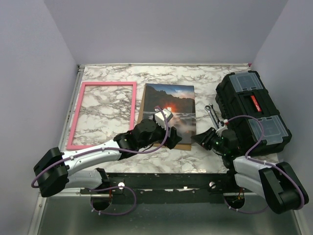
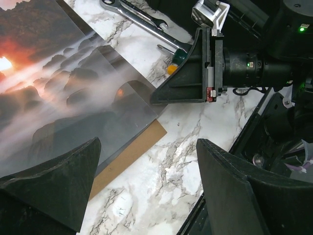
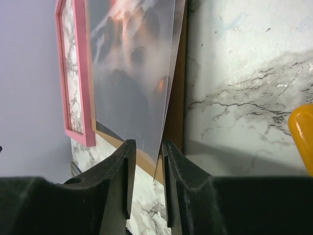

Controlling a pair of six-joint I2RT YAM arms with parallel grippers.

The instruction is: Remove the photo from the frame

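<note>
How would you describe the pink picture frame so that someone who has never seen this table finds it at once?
Start at the white marble-patterned tabletop and go to its left side, left of the rectangular seascape photo print. There lies the thin pink rectangular picture frame. Unlike its neighbours, it is an empty outline with marble showing through.

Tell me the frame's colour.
The frame is pink; the top external view shows it best.

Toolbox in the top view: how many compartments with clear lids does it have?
2. One clear lid sits at the far end of the black toolbox, the other at its near end. None appears hidden.
</note>
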